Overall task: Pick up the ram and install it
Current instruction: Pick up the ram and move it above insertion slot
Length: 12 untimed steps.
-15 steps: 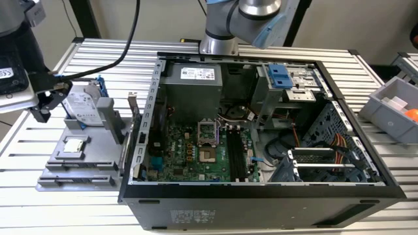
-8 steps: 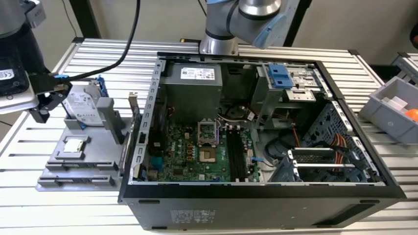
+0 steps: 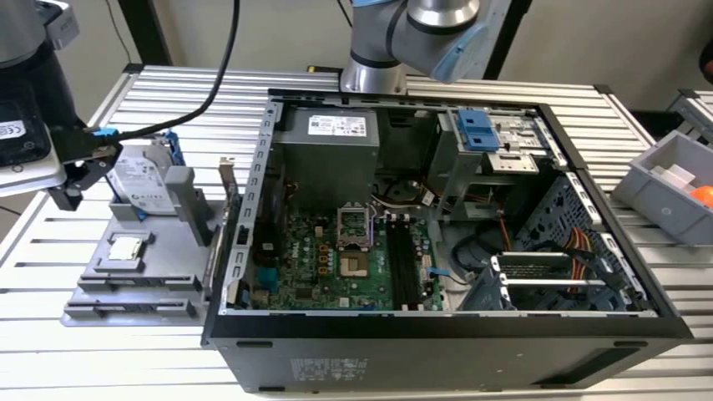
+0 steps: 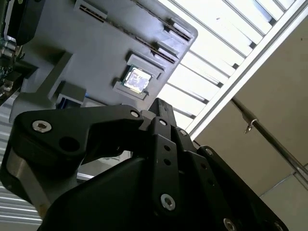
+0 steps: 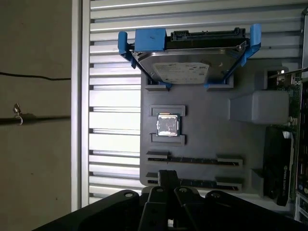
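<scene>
The ram point(image 5: 192, 160) shows edge-on as a long thin dark strip standing in a slot of the grey holder block point(image 5: 202, 139); a second similar strip point(image 5: 192, 182) stands in the slot beside it. My gripper point(image 5: 167, 175) hangs above the block's edge by these slots, fingers shut with nothing between them. In the exterior view the gripper point(image 3: 68, 194) is at the exterior view's left, beside the block point(image 3: 156, 288). The second wrist view looks past the gripper point(image 4: 161, 105) down at the block. The black memory slots point(image 3: 402, 261) lie on the motherboard in the open computer case point(image 3: 446, 322).
On the holder block stand a grey hard drive in a blue frame point(image 3: 145, 180) and a small square silver processor point(image 3: 125, 248). A grey bin point(image 3: 669, 180) sits at the exterior view's right. The slatted metal table's edge point(image 5: 77, 120) runs close by the block.
</scene>
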Each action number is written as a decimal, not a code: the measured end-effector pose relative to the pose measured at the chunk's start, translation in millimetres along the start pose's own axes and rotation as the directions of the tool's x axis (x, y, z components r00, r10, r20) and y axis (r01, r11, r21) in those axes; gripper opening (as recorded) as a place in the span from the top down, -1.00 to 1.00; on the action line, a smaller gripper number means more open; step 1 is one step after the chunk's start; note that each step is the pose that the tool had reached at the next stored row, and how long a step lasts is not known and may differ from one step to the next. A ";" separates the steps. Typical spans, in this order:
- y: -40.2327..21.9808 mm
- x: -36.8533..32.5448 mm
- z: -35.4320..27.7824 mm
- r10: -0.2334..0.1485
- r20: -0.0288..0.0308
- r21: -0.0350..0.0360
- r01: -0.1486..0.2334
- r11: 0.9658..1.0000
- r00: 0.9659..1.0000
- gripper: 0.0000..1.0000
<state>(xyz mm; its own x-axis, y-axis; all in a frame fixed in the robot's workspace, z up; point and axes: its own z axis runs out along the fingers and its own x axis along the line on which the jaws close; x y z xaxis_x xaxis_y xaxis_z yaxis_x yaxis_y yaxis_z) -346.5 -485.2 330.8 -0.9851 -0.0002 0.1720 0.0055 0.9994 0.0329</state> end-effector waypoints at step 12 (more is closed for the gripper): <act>-0.1 -0.2 1.1 -0.023 -0.006 0.004 0.023 1.000 1.000 1.00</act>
<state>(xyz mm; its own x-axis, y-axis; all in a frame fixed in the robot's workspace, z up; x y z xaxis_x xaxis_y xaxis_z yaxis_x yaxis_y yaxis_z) -346.5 -485.3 329.7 -0.9840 -0.0231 0.1768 -0.0176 0.9993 0.0327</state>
